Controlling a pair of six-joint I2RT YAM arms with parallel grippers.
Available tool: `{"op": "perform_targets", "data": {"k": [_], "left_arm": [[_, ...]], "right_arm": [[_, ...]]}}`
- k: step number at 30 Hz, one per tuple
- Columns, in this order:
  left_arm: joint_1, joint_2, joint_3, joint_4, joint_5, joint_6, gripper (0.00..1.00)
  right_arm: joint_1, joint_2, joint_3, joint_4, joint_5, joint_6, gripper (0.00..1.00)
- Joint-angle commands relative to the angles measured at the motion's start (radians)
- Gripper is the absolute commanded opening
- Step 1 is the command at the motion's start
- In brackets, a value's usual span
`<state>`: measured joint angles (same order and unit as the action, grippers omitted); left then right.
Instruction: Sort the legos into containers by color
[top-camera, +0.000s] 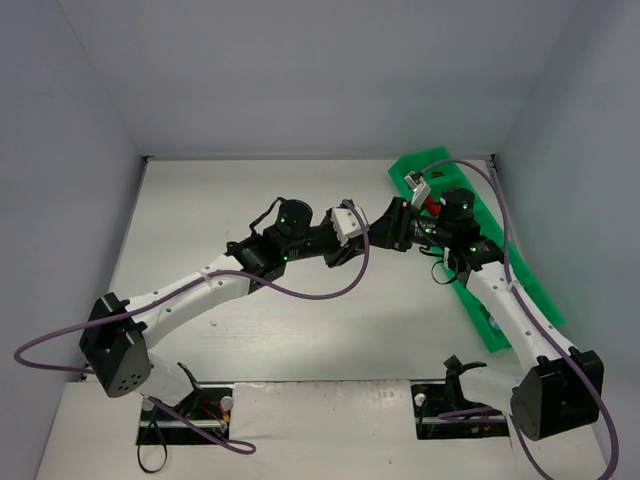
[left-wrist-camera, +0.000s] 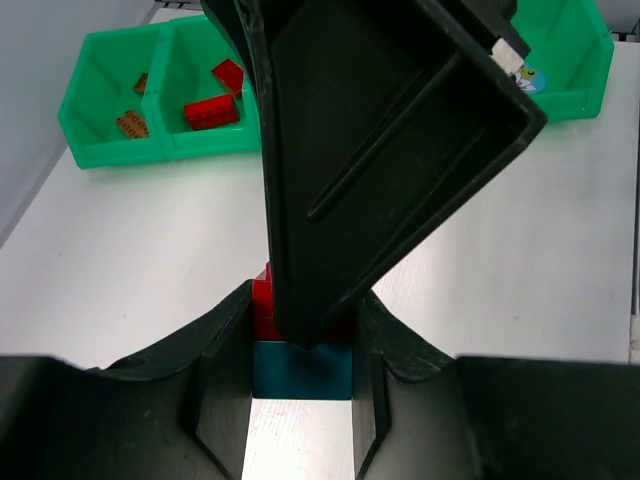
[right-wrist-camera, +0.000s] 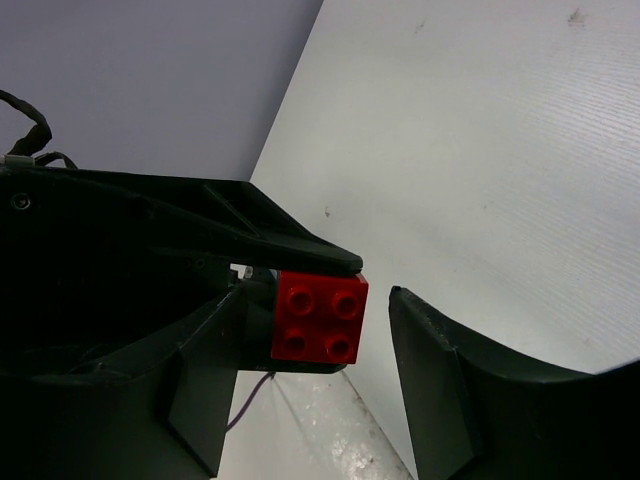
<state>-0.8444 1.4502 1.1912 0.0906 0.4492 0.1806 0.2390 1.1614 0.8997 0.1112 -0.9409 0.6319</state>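
Small red studded plastic brick stacked on small teal plastic brick, both pinched in left gripper, lower centre of left wrist view. Right gripper straddles red brick, fingers apart, one clear of it. Likely light, rigid, slick; studs bind. Grip flat sides.

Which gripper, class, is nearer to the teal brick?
Left. The left gripper holds the teal brick between its fingers. The right gripper is just beyond it, open fingers straddling the red brick stacked on it.
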Motion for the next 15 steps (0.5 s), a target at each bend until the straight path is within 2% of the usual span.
{"op": "perform_targets", "data": {"k": [1, 3, 5, 8, 9, 10, 12, 13, 15], "left_arm": [[-0.004, -0.04, 0.041, 0.098, 0.003, 0.016, 0.01], [-0.004, -0.04, 0.039, 0.1, 0.002, 0.017, 0.02], [-0.002, -0.04, 0.039, 0.1, 0.003, 0.016, 0.01], [-0.004, -0.039, 0.039, 0.098, 0.003, 0.017, 0.02], [-0.004, -0.037, 0.039, 0.092, 0.002, 0.016, 0.06], [-0.004, -0.036, 0.038, 0.086, 0.002, 0.016, 0.17], [-0.004, -0.04, 0.03, 0.071, -0.006, 0.02, 0.4], [-0.004, -0.048, 0.021, 0.069, -0.012, 0.025, 0.61], [-0.004, -0.057, 0.01, 0.054, -0.029, 0.033, 0.7]], "right_arm": [[0.011, 0.003, 0.016, 0.079, -0.035, -0.001, 0.53], [0.011, 0.003, 0.01, 0.079, -0.033, -0.003, 0.51], [0.011, 0.004, 0.007, 0.079, -0.032, -0.006, 0.43], [0.011, 0.001, 0.015, 0.079, -0.024, -0.015, 0.2], [0.011, 0.0, 0.016, 0.079, -0.021, -0.018, 0.06], [0.011, 0.001, 0.016, 0.079, -0.018, -0.023, 0.02], [0.011, 0.003, 0.021, 0.077, -0.018, -0.024, 0.0], [0.011, 0.003, 0.022, 0.077, -0.018, -0.027, 0.0], [0.01, 0.003, 0.025, 0.076, -0.018, -0.031, 0.0]]}}
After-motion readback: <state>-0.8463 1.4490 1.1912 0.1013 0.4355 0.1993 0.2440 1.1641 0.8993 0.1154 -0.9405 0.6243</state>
